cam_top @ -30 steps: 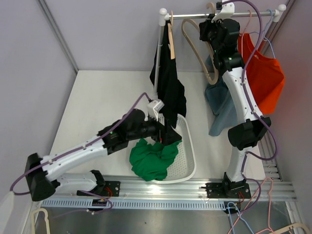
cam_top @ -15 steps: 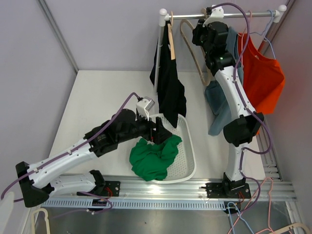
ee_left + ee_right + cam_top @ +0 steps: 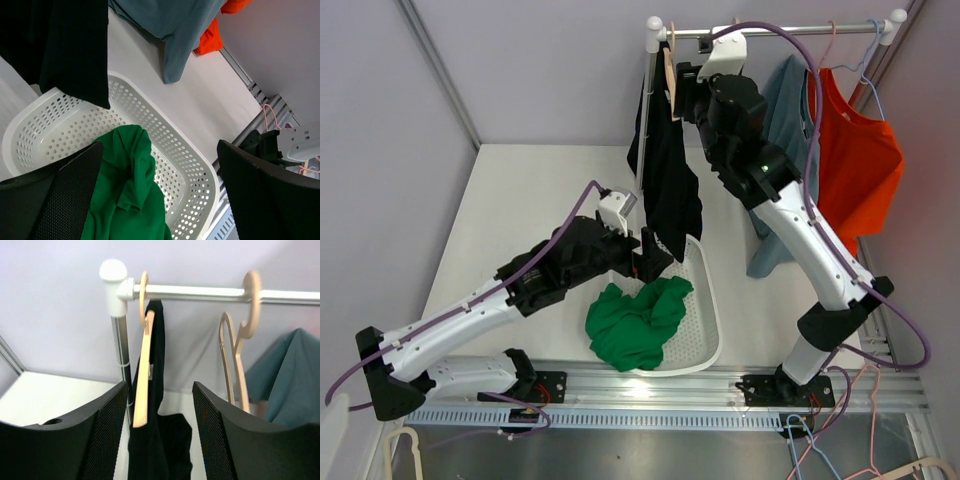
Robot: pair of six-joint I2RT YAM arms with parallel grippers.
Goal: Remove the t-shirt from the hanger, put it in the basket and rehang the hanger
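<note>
A black t-shirt [image 3: 665, 185] hangs from a tan wooden hanger [image 3: 670, 85] at the left end of the rail [image 3: 820, 28]. In the right wrist view the hanger's [image 3: 142, 375] near arm shows bare, with the t-shirt [image 3: 160, 455] draped behind and below it. My right gripper [image 3: 685, 95] is high by the rail, open, its jaws either side of the hanger and cloth without touching [image 3: 159, 390]. My left gripper [image 3: 650, 255] is open and holds nothing, just below the t-shirt's hem [image 3: 65, 45] and above the basket [image 3: 160, 150].
A white perforated basket [image 3: 710, 330] holds a crumpled green shirt [image 3: 635, 325]. An empty tan hanger [image 3: 237, 355], a teal shirt [image 3: 785, 110] and an orange shirt [image 3: 855, 150] hang further right on the rail. Spare hangers lie off the table's front edge.
My right arm swung left along the rail, from the empty hanger to the black t-shirt's hanger, and its jaws opened. My left arm shifted a little above the basket, still open.
</note>
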